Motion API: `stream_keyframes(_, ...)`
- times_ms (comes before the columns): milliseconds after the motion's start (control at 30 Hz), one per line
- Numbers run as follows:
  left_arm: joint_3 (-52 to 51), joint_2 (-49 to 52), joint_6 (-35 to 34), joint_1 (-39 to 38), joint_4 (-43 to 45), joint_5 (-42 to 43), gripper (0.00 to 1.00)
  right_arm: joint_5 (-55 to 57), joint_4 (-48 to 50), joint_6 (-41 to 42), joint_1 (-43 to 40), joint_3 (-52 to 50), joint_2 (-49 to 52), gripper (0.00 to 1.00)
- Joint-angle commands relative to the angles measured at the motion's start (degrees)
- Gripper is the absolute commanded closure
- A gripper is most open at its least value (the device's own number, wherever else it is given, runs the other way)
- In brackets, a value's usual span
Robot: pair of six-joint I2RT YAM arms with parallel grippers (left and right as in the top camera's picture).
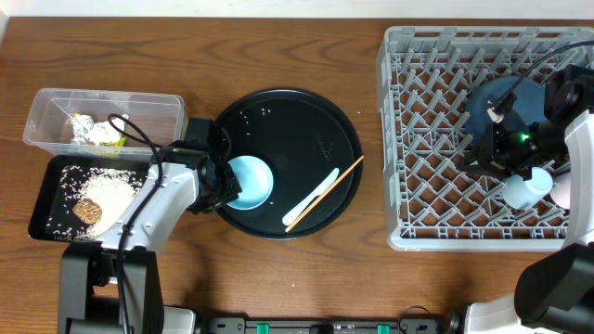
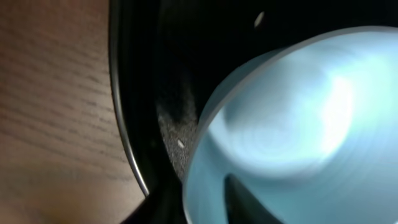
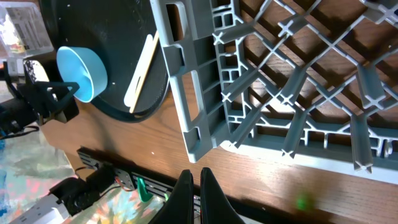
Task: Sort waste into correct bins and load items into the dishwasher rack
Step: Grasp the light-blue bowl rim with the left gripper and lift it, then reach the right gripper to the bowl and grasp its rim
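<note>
The light blue bowl (image 1: 252, 181) sits on the left side of the large round black tray (image 1: 325, 130). My left gripper (image 1: 225, 183) is closing on the bowl's left rim; the left wrist view shows one finger (image 2: 249, 202) inside the bowl (image 2: 298, 124) and the other outside. A white spoon (image 1: 312, 197) and a wooden chopstick (image 1: 327, 191) lie on the same tray. My right gripper (image 3: 193, 180) is shut and empty over the grey dishwasher rack (image 1: 436, 139). The rack holds a blue plate (image 1: 510, 104), a pale blue cup (image 1: 525, 189) and a pink cup (image 1: 562, 190).
At far left a clear tub (image 1: 56, 107) holds a tissue (image 1: 82, 128) and a snack wrapper (image 1: 109, 137). In front of it a shallow black tray (image 1: 45, 206) holds rice (image 1: 109, 190) and a brown lump (image 1: 88, 211). Bare wood lies between the round tray and the rack.
</note>
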Motion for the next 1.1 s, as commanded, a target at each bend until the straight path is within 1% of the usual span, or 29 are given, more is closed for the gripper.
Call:
stream_keyframes(0, 0.39, 0.50, 0.44, 0.00, 0.11, -0.35, 0.86, -0.22, 0.07, -1.03, 0.31, -0.31, -0.04, 0.99)
stream_keyframes(67, 0.83, 0.50, 0.44, 0.00, 0.04, -0.33, 0.94, -0.24, 0.07, -1.01, 0.31, -0.33, -0.04, 0.99)
stream_keyframes(167, 1.86, -0.04, 0.46, 0.00, -0.59, -0.33, 0.94, -0.22, 0.07, -1.01, 0.33, -0.33, -0.04, 0.97)
stream_keyframes(200, 2.27, -0.37, 0.48, 0.00, -0.87, -0.33, 0.94, -0.20, 0.04, -1.01, 0.31, -0.33, -0.04, 0.95)
stream_keyframes(267, 2.95, -1.70, 0.48, -0.02, -1.53, -0.33, 0.94, -0.22, -0.02, -1.01, 0.33, -0.33, -0.04, 0.86)
stream_keyframes(333, 3.23, -3.67, 0.48, -0.02, -1.86, -0.13, 0.94, -0.26, -0.13, -0.98, 0.33, -0.33, -0.04, 0.79)
stream_keyframes(467, 3.26, -9.14, 0.57, -0.02, -1.62, 3.19, 0.94, -0.33, -0.15, -0.98, 0.33, -0.33, -0.04, 0.72)
stream_keyframes(600, 3.26, -14.40, 0.66, -0.42, -0.85, 10.67, 0.94, -0.70, -0.15, -1.01, 0.33, -0.33, -0.04, 0.69)
stream_keyframes(700, 3.26, -17.29, 0.63, -2.43, 0.02, 17.75, 0.94, -0.68, -0.13, -1.03, 1.16, -0.33, -0.04, 0.69)
stream_keyframes(800, 3.26, -17.73, 0.04, -5.29, 1.31, 19.41, 0.94, -0.70, -0.04, -1.66, 2.89, -0.33, -0.04, 0.70)
stream_keyframes(1000, 3.23, -16.44, -2.25, -12.90, 5.42, 19.19, 0.94, -0.72, 0.94, -2.34, 8.92, -0.33, -0.04, 0.69)
stream_keyframes(1067, 3.23, -15.80, -4.17, -15.13, 6.73, 18.27, 0.94, -0.72, 1.70, -2.29, 11.41, -0.33, -0.04, 0.69)
